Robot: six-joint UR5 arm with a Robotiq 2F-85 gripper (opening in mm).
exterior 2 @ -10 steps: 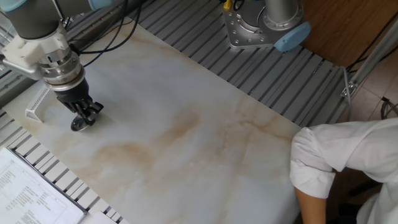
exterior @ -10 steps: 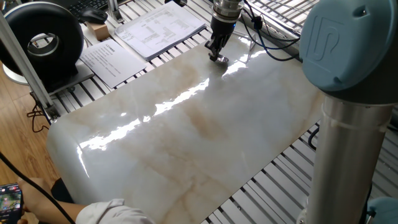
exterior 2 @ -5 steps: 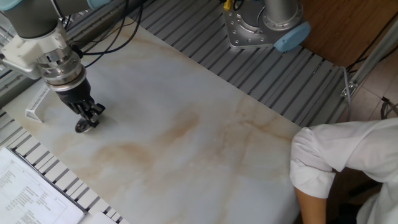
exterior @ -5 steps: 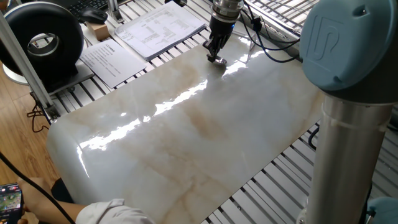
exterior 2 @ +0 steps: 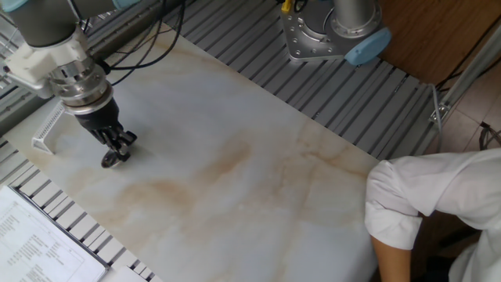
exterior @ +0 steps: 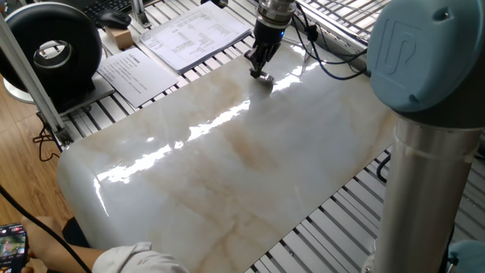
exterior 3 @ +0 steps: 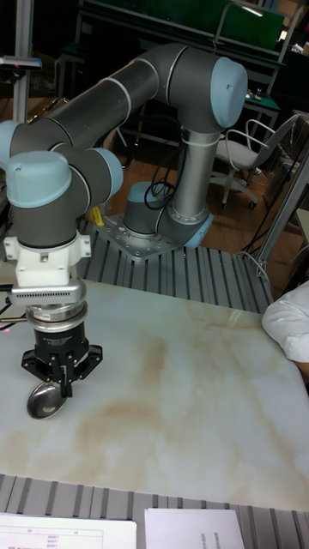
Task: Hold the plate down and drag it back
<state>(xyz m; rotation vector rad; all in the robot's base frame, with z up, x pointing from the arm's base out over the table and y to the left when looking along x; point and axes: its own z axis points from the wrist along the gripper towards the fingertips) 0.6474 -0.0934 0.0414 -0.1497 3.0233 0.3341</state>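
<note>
marble slab (exterior 2: 258,157), slatted metal table (exterior 2: 368,102), hand (exterior 3: 58,383) holding plate (exterior 3: 43,401)

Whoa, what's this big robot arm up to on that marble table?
The arm's end effector points straight down onto a small shiny metal plate near one end of the marble tabletop. It seems to be holding the plate by its edge, a little above the surface; the fingers are nearly closed. A person in a white sleeve sits at the table's other end, well away from the plate, and printed sheets lie just off the slab.
</note>
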